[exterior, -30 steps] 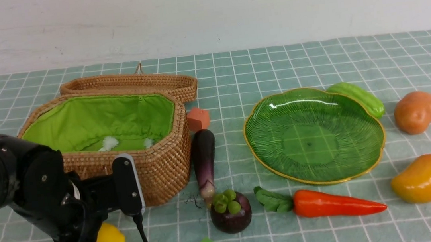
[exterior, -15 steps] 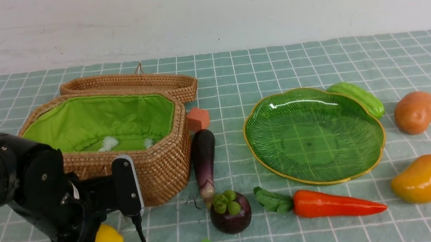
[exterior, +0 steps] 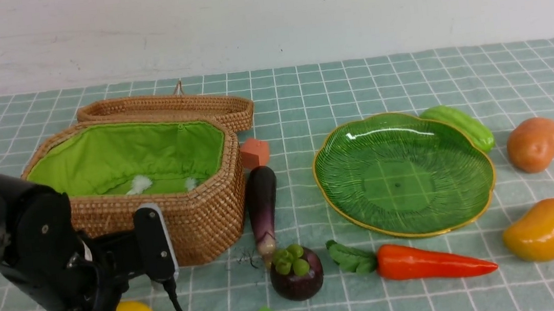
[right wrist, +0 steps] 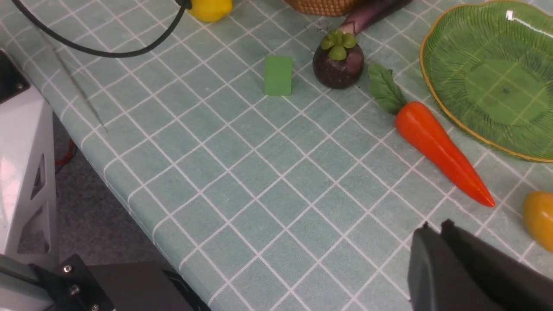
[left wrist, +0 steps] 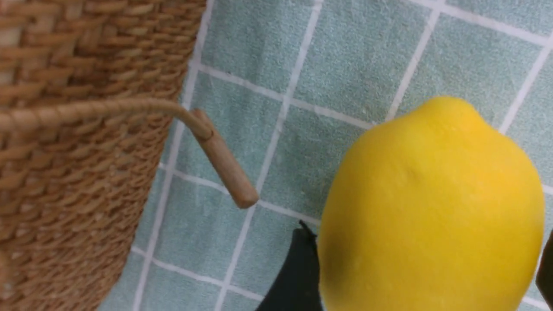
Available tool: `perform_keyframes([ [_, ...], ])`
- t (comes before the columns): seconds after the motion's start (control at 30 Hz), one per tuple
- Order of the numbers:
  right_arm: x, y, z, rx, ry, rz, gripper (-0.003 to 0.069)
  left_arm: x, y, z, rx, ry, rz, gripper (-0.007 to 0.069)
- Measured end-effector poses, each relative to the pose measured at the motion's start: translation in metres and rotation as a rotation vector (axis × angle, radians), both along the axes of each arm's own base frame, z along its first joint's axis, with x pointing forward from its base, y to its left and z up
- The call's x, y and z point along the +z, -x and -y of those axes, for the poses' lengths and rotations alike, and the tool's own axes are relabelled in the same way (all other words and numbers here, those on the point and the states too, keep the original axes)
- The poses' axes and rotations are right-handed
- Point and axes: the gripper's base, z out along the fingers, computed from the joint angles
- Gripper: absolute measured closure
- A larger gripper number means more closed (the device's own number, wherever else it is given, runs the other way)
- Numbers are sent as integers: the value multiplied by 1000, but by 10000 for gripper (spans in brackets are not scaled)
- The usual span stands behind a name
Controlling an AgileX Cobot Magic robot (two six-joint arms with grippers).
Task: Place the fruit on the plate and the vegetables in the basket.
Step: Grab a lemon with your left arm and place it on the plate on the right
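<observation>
The lemon [left wrist: 432, 207] is lying on the tabletop [left wrist: 345, 52] and is filling a large part of the view. Two dark fingers [left wrist: 293, 280] are flanking it, one at each side, each only partly showing; contact with the peel cannot be determined. The woven wall of the basket [left wrist: 77, 172] is standing near the lemon, apart from it. A wooden toggle [left wrist: 224, 168] is hanging tilted from a wicker loop [left wrist: 108, 108] on that wall, its free end pointing towards the lemon. The tabletop covering is showing teal squares with white lines.
</observation>
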Motion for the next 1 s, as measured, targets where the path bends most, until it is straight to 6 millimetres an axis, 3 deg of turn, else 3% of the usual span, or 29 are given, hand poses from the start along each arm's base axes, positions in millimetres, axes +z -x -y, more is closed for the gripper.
perform_keyframes([
  [0.2, 0, 0, 0, 0, 0, 0, 630, -17, -6, 3, 29, 1, -39, -36],
  [0.33, 0, 0, 0, 0, 0, 0, 628, -30, -7, 2, 26, -25, -100, 25],
  [0.4, 0, 0, 0, 0, 0, 0, 627, -31, -7, 2, 22, -31, -102, 55],
  [0.67, 0, 0, 0, 0, 0, 2, 622, -20, 0, 0, 26, -37, -112, 54],
  [0.83, 6, -5, -1, -26, -43, 70, 617, 32, 8, -1, 106, 63, 24, 54],
  [1.0, 18, -13, -1, -94, -153, 171, 612, 107, 8, 7, 167, 251, 248, 54],
])
